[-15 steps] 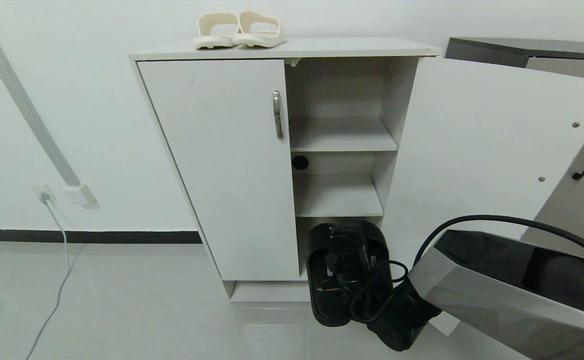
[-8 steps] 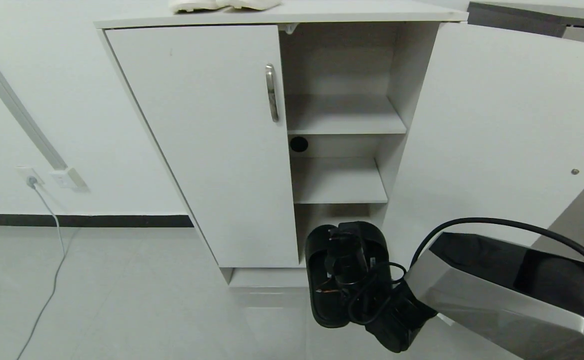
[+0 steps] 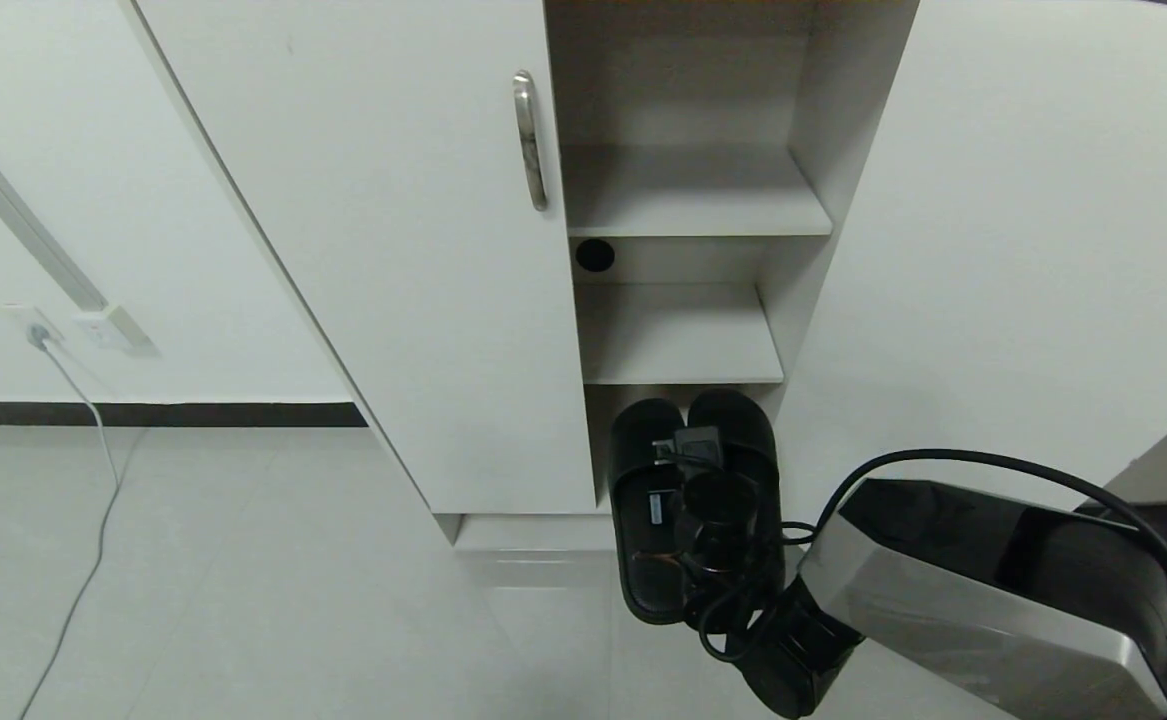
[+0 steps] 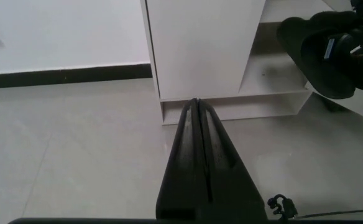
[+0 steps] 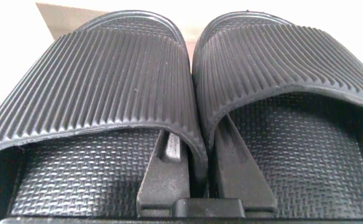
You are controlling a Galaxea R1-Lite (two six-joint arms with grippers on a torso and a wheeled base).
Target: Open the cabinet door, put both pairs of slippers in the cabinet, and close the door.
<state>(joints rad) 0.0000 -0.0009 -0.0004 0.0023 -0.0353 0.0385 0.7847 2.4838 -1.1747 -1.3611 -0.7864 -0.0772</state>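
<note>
1. The left gripper (image 4: 196, 104) hangs over the floor (image 4: 76, 155), its fingers pressed together and empty.
2. The black slippers (image 3: 693, 470) are in front of the cabinet's (image 3: 393, 250) bottom compartment, front ends not yet inside.
3. The right gripper (image 5: 197, 158) pinches their inner sides together.
4. The right door (image 3: 1023, 250) is open. The second pair and the closing are left.

The head camera dipped and drew closer to the cabinet (image 3: 393, 250). In the right pincer (image 3: 693, 452), the black slippers (image 3: 643, 500) tipped, with both toe ends showing ahead of it.
</note>
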